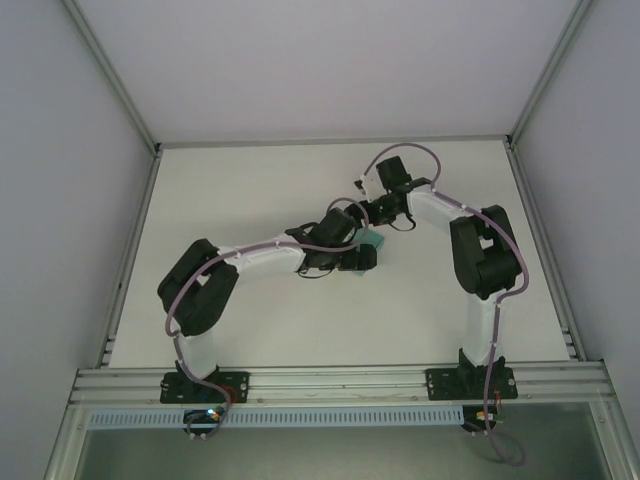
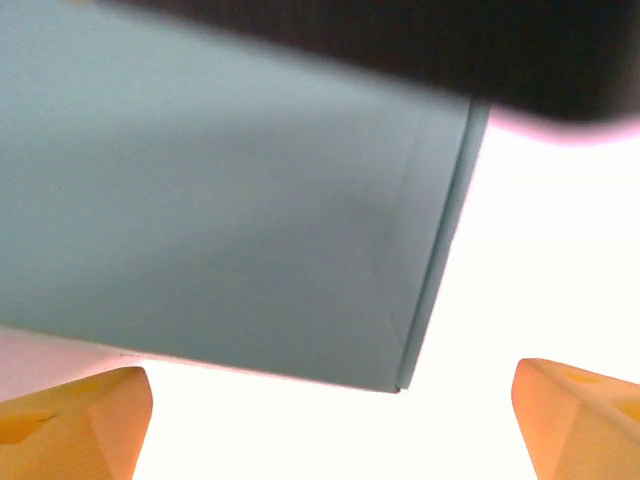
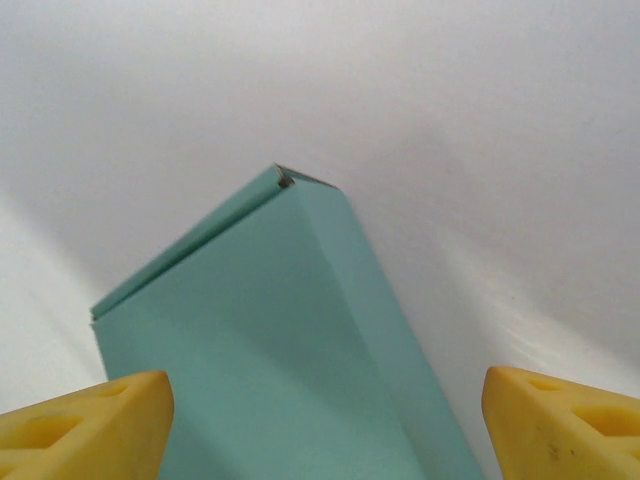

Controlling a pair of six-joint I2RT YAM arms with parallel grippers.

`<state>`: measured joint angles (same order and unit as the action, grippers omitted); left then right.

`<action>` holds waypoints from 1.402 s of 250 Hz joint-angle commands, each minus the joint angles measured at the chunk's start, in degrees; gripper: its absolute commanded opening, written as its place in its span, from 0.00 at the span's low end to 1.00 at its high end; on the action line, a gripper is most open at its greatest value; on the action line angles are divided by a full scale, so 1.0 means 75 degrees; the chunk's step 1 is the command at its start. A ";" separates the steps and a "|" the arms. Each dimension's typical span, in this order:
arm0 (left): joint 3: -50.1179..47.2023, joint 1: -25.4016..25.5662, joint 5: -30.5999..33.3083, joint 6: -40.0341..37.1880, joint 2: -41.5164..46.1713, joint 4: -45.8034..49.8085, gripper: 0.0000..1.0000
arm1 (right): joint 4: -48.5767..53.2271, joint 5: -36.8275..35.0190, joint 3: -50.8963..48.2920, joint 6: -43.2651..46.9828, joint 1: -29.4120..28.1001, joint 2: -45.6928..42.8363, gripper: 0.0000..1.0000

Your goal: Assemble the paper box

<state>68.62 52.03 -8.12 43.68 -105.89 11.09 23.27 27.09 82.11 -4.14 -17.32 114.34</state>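
The paper box [image 1: 371, 243] is a closed teal-green rectangular box on the white table [image 1: 250, 190], between the two arms near the table's middle. In the left wrist view the paper box [image 2: 220, 200] lies just beyond my left gripper [image 2: 330, 372], whose yellow fingers [image 2: 80, 425] stand far apart at the bottom corners, nothing between them. A blurred black part crosses the top of that view. In the right wrist view the paper box [image 3: 270, 350] runs lengthwise between the spread fingers [image 3: 560, 420] of my right gripper [image 3: 325, 378]. The jaws are wide and do not clamp it.
Grey walls enclose the table on three sides, with metal posts at the back corners [image 1: 157, 148]. An aluminium rail [image 1: 340, 380] carrying both arm bases runs along the near edge. Bare white table lies to the left and at the back.
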 commanded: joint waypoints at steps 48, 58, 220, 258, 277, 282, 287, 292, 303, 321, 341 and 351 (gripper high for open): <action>-0.0673 0.0029 0.0873 -0.0562 0.1462 0.0455 1.00 | -0.0337 -0.0522 -0.0560 -0.0037 0.0444 -0.1582 1.00; -0.0824 -0.0124 0.1304 -0.0685 0.1893 0.0784 1.00 | -0.0534 -0.0701 -0.0897 -0.0171 0.0580 -0.1965 1.00; -0.6107 -0.7735 0.2637 -0.4204 0.5555 -0.4748 1.00 | -0.8631 -0.3053 -0.7735 0.0136 0.2598 -0.4801 1.00; -0.7295 -0.7722 0.2035 -0.4566 0.4195 -0.8359 1.00 | -1.0165 -0.2879 -0.8003 0.0176 0.2612 -0.3530 1.00; -0.7414 -0.7510 0.2329 -0.4834 0.3658 -0.9201 1.00 | -1.0248 -0.3145 -0.7959 0.0119 0.2577 -0.3396 1.00; -0.7432 -0.7477 0.2589 -0.4765 0.3365 -0.9509 1.00 | -1.0251 -0.3113 -0.7977 0.0149 0.2557 -0.3424 1.00; -0.7464 -0.7515 0.2518 -0.4743 0.3000 -1.0017 1.00 | -1.0008 -0.3108 -0.7937 0.0152 0.2559 -0.3504 1.00; -0.7537 -0.7517 0.2355 -0.4982 0.2682 -1.0654 1.00 | -0.9918 -0.3120 -0.7897 0.0158 0.2555 -0.3526 0.99; -0.7606 -0.7394 0.1793 -0.5189 0.2342 -1.0942 1.00 | -1.0082 -0.3170 -0.7917 0.0204 0.2504 -0.3440 1.00; -0.7193 -0.7053 0.2333 -0.5613 0.1952 -1.0830 1.00 | -0.9916 -0.3154 -0.7863 0.0256 0.2475 -0.3484 1.00; -0.6972 -0.7066 0.2392 -0.5386 0.2223 -0.9913 1.00 | -0.9883 -0.3155 -0.7854 0.0271 0.2462 -0.3469 1.00; -0.7064 -0.7070 0.2379 -0.5542 0.2024 -1.0448 1.00 | -0.9942 -0.3158 -0.7852 0.0268 0.2462 -0.3446 1.00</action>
<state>13.82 -1.06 9.17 5.69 -90.24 -58.92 -48.80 4.40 22.39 -3.16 1.56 88.47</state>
